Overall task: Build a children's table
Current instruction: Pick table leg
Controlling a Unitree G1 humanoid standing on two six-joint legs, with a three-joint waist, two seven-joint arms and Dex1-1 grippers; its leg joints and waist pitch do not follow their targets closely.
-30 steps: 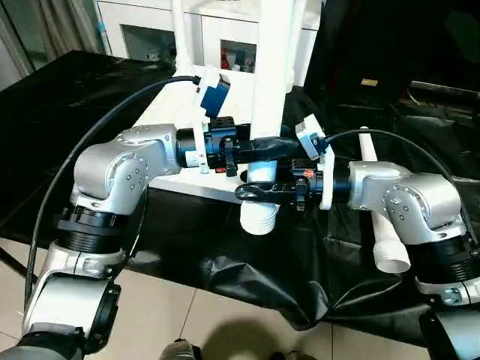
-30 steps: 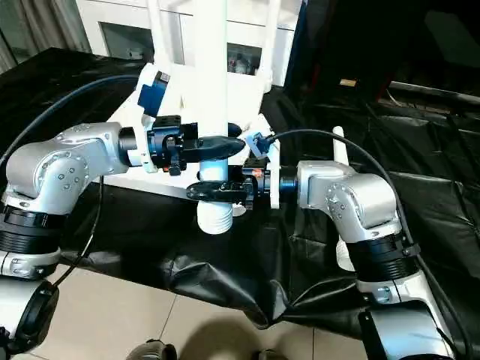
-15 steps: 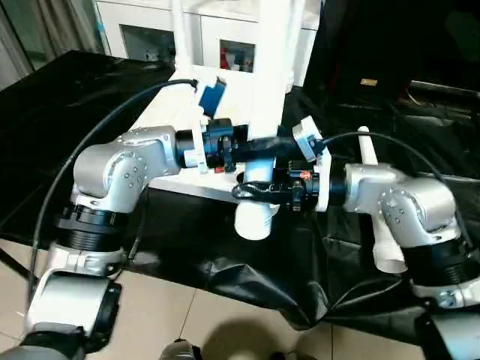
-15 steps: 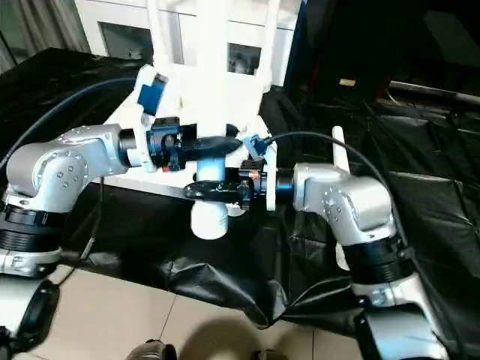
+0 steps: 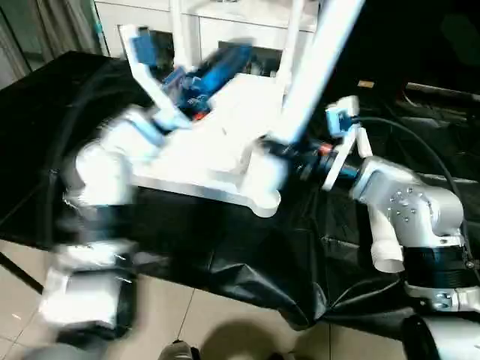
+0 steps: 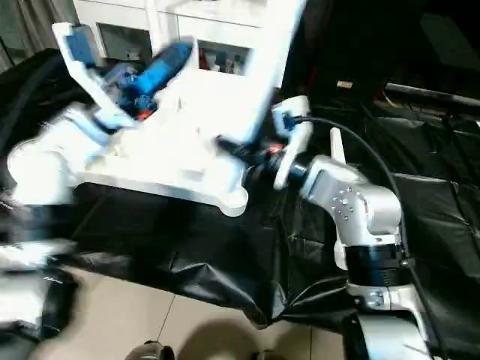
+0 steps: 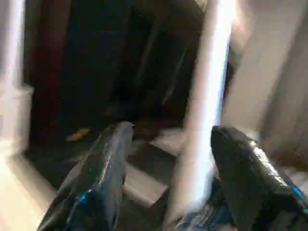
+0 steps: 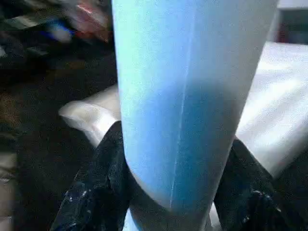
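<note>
Near the front corner of the white tabletop, which lies underside up on the counter, a white tubular leg leans up and away from a round corner socket. The right pincer grips that leg low down, its black fingers pressed on both sides of the tube. The left pincer stands open, its two fingers spread with a pale tube blurred between them; whether they touch it I cannot tell.

As I judge it, the leg is light, stiff hollow plastic, smooth and rather slippery, so a hold close to the socket end gives the best control when pressing it home. The tabletop looks rigid but light, and may slide on its covering if pushed sideways. A second leg lies beside the right arm.

Loose, glossy black sheeting covers the counter and hangs in folds over pale floor tiles. White cabinets stand behind.
</note>
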